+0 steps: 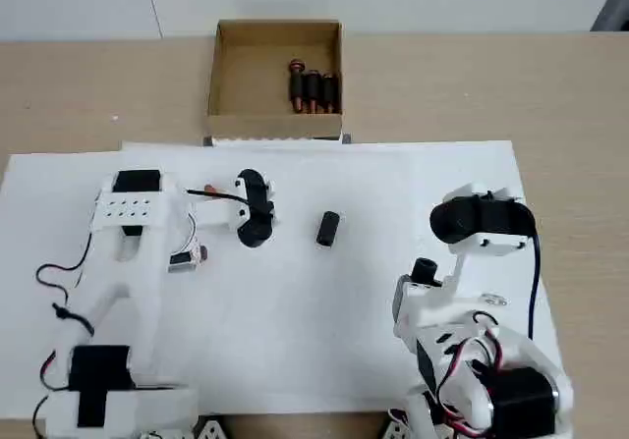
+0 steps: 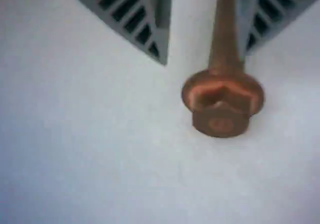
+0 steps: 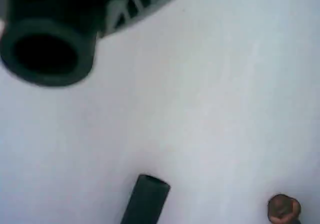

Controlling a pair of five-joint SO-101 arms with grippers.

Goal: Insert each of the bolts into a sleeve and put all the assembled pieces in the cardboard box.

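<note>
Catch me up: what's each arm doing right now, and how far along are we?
The left gripper sits open around a copper bolt, with a gap on one side of the shank. The right gripper holds a black sleeve, apart from that bolt. A second sleeve lies loose on the white sheet between the arms. Three assembled pieces already lie in the cardboard box.
</note>
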